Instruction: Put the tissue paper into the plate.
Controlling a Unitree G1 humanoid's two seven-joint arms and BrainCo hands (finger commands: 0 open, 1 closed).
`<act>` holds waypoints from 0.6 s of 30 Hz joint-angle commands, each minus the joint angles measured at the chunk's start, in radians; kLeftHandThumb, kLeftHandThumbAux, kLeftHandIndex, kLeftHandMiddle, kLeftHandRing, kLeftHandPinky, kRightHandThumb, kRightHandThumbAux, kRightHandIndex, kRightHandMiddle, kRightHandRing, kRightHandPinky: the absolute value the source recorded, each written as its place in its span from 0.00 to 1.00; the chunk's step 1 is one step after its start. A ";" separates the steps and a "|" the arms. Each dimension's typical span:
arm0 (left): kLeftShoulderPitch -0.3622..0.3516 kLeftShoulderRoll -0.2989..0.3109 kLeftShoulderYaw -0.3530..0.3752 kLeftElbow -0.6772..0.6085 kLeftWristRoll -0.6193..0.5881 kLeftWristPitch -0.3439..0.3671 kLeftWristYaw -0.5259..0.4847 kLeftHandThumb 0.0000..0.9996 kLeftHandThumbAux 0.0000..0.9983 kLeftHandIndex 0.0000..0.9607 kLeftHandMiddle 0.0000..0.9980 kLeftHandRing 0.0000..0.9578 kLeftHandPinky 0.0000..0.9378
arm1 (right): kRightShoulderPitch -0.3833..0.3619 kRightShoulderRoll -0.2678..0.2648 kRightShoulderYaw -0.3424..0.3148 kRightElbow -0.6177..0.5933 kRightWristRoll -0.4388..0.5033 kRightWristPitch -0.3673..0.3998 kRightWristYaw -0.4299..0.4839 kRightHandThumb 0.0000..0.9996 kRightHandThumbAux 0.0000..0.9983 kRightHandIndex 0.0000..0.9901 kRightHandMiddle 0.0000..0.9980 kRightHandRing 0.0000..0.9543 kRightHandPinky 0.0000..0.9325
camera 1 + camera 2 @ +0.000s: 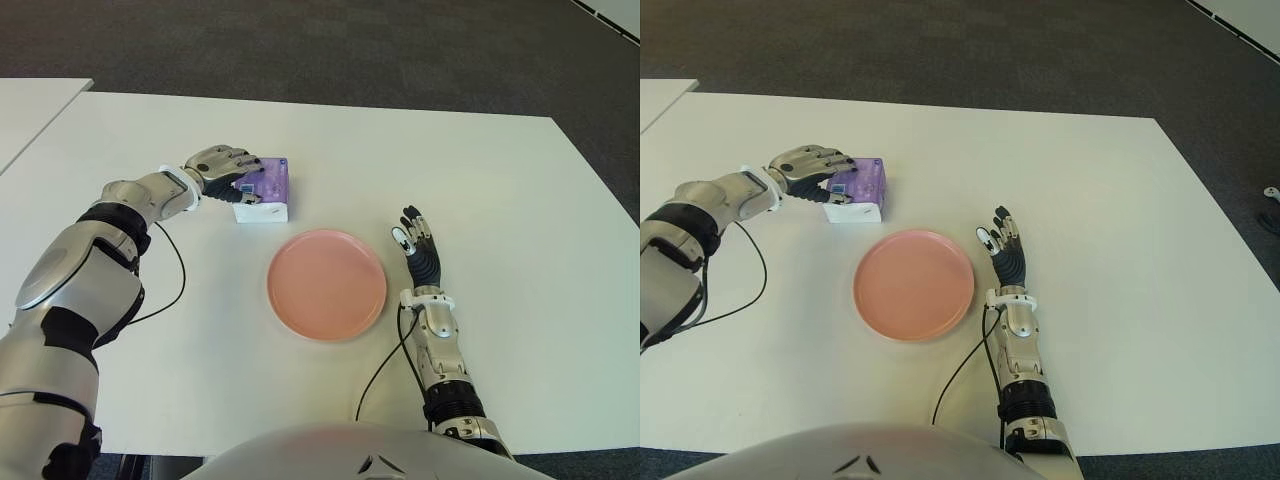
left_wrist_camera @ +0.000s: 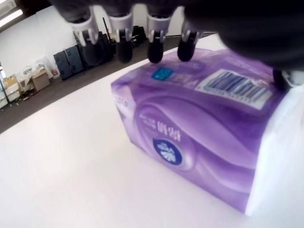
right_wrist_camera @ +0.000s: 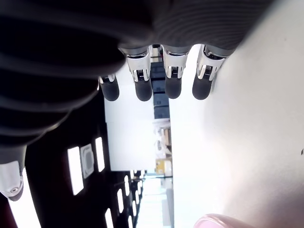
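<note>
A: Eye views, what was up?
B: Left hand (image 1: pixel 222 168) sat atop the tissue pack (image 1: pixel 268 189) on the worktop (image 1: pixel 500 180), behind the plate (image 1: pixel 327 283). Right hand (image 1: pixel 420 252) showed right of it.
A: Wrists?
B: Left fingers (image 2: pixel 124 47) open over the pack, not gripping it. Right fingers (image 3: pixel 142 85) straight, holding nothing.

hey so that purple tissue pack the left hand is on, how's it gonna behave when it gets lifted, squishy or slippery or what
The tissue pack is likely soft: it looks like a film-wrapped block, so the left hand draped over its top may dent it. The glossy purple wrap could be a bit slippery. It is probably light and, being low and boxy on the table, unlikely to roll or tip.
</note>
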 commanded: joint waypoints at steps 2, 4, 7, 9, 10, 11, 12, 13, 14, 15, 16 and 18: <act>0.028 -0.018 -0.005 0.011 -0.005 -0.006 -0.018 0.34 0.09 0.00 0.00 0.00 0.00 | 0.039 0.002 0.001 0.033 -0.005 0.046 -0.004 0.39 0.49 0.00 0.00 0.00 0.00; 0.030 -0.018 -0.002 0.010 -0.009 -0.010 -0.014 0.33 0.08 0.00 0.00 0.00 0.00 | 0.039 0.002 0.001 0.034 -0.005 0.046 -0.003 0.40 0.49 0.00 0.00 0.00 0.00; 0.033 -0.018 0.002 0.005 -0.016 -0.018 -0.008 0.33 0.08 0.00 0.00 0.00 0.00 | 0.039 0.001 0.002 0.032 -0.005 0.049 -0.002 0.40 0.48 0.00 0.00 0.00 0.00; 0.035 -0.018 0.003 0.002 -0.020 -0.022 -0.006 0.33 0.08 0.00 0.00 0.00 0.00 | 0.039 0.001 0.002 0.030 -0.005 0.051 -0.002 0.40 0.48 0.00 0.00 0.00 0.00; 0.036 -0.017 0.005 0.000 -0.023 -0.027 -0.006 0.33 0.08 0.00 0.00 0.00 0.00 | 0.040 0.000 0.003 0.030 -0.006 0.053 -0.002 0.40 0.48 0.00 0.00 0.00 0.00; 0.036 -0.016 0.007 -0.003 -0.026 -0.032 -0.006 0.33 0.08 0.00 0.00 0.00 0.00 | 0.040 0.000 0.003 0.028 -0.006 0.054 -0.002 0.40 0.48 0.00 0.00 0.00 0.00; 0.038 -0.015 0.010 -0.006 -0.031 -0.039 -0.007 0.33 0.08 0.00 0.00 0.00 0.00 | 0.040 -0.001 0.003 0.027 -0.007 0.056 -0.002 0.40 0.48 0.00 0.00 0.00 0.00; 0.038 -0.014 0.011 -0.008 -0.034 -0.043 -0.008 0.34 0.08 0.00 0.00 0.00 0.00 | 0.041 -0.001 0.003 0.026 -0.007 0.058 -0.002 0.40 0.48 0.00 0.00 0.00 0.00; 0.039 -0.014 0.013 -0.009 -0.036 -0.048 -0.010 0.34 0.08 0.00 0.00 0.00 0.00 | 0.041 -0.001 0.003 0.025 -0.007 0.059 -0.002 0.40 0.48 0.00 0.00 0.00 0.00; 0.039 -0.013 0.014 -0.009 -0.037 -0.051 -0.012 0.34 0.09 0.00 0.00 0.00 0.00 | 0.041 -0.001 0.003 0.024 -0.007 0.059 -0.002 0.40 0.48 0.00 0.00 0.00 0.00; 0.039 -0.012 0.014 -0.010 -0.040 -0.054 -0.014 0.34 0.09 0.00 0.00 0.00 0.00 | 0.042 -0.001 0.003 0.024 -0.007 0.059 -0.002 0.40 0.48 0.00 0.00 0.00 0.00; 0.041 -0.010 0.016 -0.013 -0.045 -0.062 -0.019 0.35 0.09 0.00 0.00 0.00 0.00 | 0.042 -0.001 0.003 0.024 -0.006 0.058 -0.001 0.40 0.48 0.00 0.00 0.00 0.00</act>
